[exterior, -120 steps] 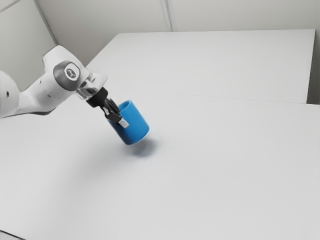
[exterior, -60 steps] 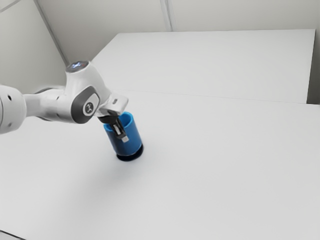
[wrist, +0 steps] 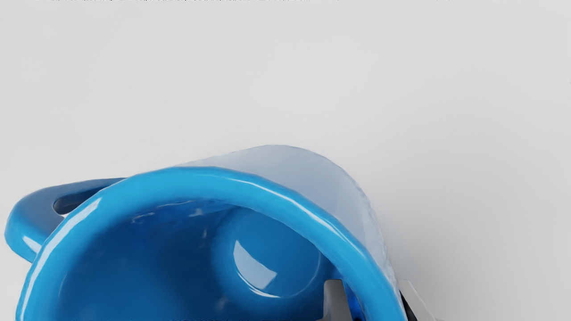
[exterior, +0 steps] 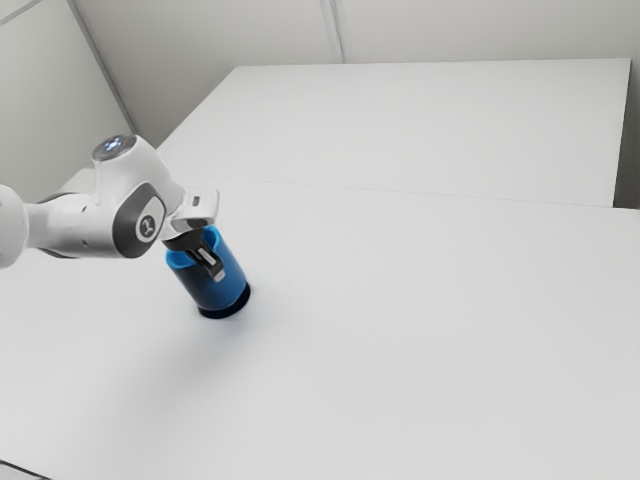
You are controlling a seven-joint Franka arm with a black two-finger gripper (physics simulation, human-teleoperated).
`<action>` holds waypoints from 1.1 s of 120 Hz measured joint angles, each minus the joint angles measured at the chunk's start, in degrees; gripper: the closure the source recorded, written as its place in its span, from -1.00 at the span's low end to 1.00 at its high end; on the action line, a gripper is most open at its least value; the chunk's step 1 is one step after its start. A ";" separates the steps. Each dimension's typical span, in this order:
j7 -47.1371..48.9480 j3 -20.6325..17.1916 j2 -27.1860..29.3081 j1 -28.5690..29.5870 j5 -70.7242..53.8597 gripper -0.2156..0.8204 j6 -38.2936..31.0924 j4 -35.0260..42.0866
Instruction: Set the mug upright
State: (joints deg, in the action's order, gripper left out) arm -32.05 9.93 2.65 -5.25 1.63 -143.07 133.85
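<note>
The black gripper point(exterior: 210, 262) straddles the wall of the blue mug point(exterior: 224, 284) in the exterior view, one finger outside and the other inside the mouth. Mouth up, the mug leans toward the exterior view's left, with a dark shadow close under its base; whether the base touches the table cannot be told. In the wrist view the gripper point(wrist: 374, 298) is shut on the wall near the rim of the mug point(wrist: 192, 180). Its handle point(wrist: 31, 218) sticks out on the side away from the fingers, and the inner floor is visible through the mouth.
The white table point(exterior: 420, 340) extends around the mug. Behind it lies another pale flat surface point(exterior: 420, 120), with light walls point(exterior: 230, 30) beyond. A thin dark edge point(exterior: 22, 469) crosses the near corner at the exterior view's left.
The mug came down and its tilt changed with my hand's turn, then both shifted toward the exterior view's left. The gripper has kept its hold on the wall.
</note>
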 joint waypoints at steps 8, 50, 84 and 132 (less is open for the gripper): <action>0.56 0.01 0.02 -1.14 0.20 0.52 -0.18 0.08; 2.71 -0.06 1.09 -2.36 0.46 -0.13 -0.46 0.24; 4.23 -1.99 5.53 -2.74 0.57 -0.46 2.65 -3.20; 9.33 -3.07 -10.79 -1.83 0.79 -0.57 35.82 -40.08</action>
State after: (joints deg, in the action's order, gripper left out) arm -22.72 6.85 -8.14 -7.08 2.42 -107.25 93.77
